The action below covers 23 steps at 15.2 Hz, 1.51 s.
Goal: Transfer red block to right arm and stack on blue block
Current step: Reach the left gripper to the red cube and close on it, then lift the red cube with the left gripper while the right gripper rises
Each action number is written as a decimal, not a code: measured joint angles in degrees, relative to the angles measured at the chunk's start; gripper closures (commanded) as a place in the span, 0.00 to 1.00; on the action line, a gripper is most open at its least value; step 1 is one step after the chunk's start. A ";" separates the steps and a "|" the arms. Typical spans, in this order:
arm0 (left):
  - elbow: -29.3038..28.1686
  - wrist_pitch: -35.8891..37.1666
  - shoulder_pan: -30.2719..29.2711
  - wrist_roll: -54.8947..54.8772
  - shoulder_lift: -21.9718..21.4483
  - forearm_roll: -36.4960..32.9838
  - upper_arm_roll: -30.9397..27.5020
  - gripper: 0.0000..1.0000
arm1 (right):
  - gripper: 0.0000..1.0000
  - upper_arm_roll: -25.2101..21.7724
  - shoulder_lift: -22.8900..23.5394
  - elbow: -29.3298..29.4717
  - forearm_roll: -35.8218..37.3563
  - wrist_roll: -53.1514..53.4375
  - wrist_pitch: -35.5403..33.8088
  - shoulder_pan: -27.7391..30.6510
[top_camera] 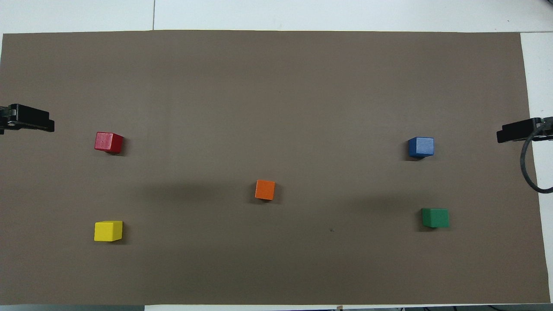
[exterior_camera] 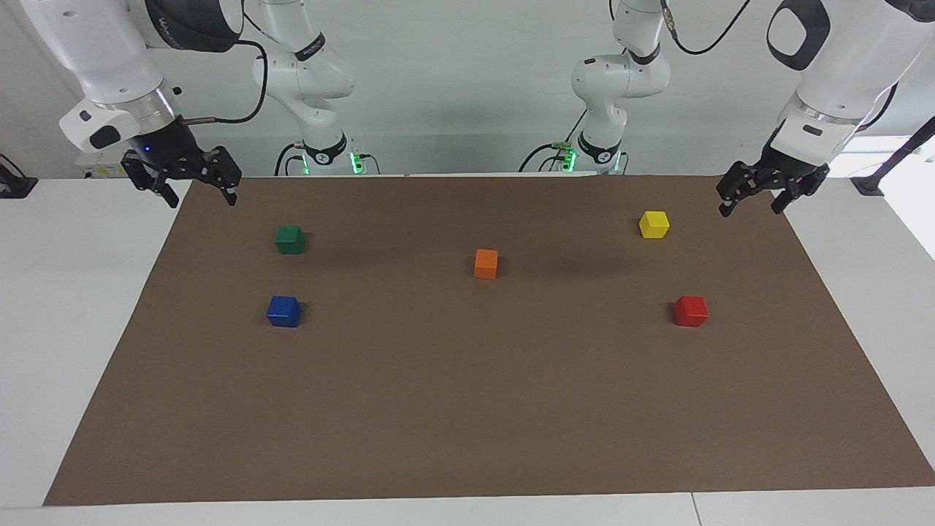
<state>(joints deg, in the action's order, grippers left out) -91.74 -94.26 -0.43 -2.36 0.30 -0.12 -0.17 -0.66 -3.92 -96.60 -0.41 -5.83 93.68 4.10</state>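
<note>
The red block (exterior_camera: 690, 310) (top_camera: 108, 142) sits on the brown mat toward the left arm's end of the table, farther from the robots than the yellow cube. The blue block (exterior_camera: 283, 311) (top_camera: 421, 147) sits toward the right arm's end, farther from the robots than the green cube. My left gripper (exterior_camera: 752, 204) (top_camera: 30, 123) hangs open and empty in the air over the mat's edge at its own end. My right gripper (exterior_camera: 201, 198) (top_camera: 516, 133), with a small blue light at its base, hangs open and empty over the mat's edge at its end. Both arms wait.
A yellow cube (exterior_camera: 654, 224) (top_camera: 108, 230) lies near the left arm's end. A green cube (exterior_camera: 290, 239) (top_camera: 435, 217) lies near the right arm's end. An orange cube (exterior_camera: 486, 264) (top_camera: 265, 189) sits in the middle of the brown mat (exterior_camera: 467, 409).
</note>
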 measured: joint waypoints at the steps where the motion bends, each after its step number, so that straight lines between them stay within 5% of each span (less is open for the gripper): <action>1: 0.00 0.00 0.00 0.00 0.00 0.00 0.00 0.00 | 0.00 0.00 0.00 0.00 0.00 0.00 0.00 0.00; 6: -2.43 -1.24 0.00 0.03 -0.16 0.00 0.02 0.00 | 0.00 0.00 0.00 0.00 0.00 0.00 -0.19 0.00; 13: -16.53 -16.76 -0.09 0.03 -1.09 0.00 -0.36 0.00 | 0.00 0.03 -0.01 -0.86 -1.78 0.00 -0.45 0.00; 18: -25.43 -30.07 -0.14 -0.03 3.95 -0.32 -0.41 0.00 | 0.00 -0.01 -0.06 -6.39 -11.70 0.00 0.90 0.02; 23: -26.26 -35.04 -0.90 -0.10 7.96 -1.36 -0.50 0.00 | 0.00 -0.07 0.87 -12.51 -30.09 -9.95 1.81 3.97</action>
<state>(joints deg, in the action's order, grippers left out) -118.00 -129.29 -1.33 -2.46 8.26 -1.48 -0.67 -0.74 -3.05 -109.11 -30.51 -15.77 95.49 8.06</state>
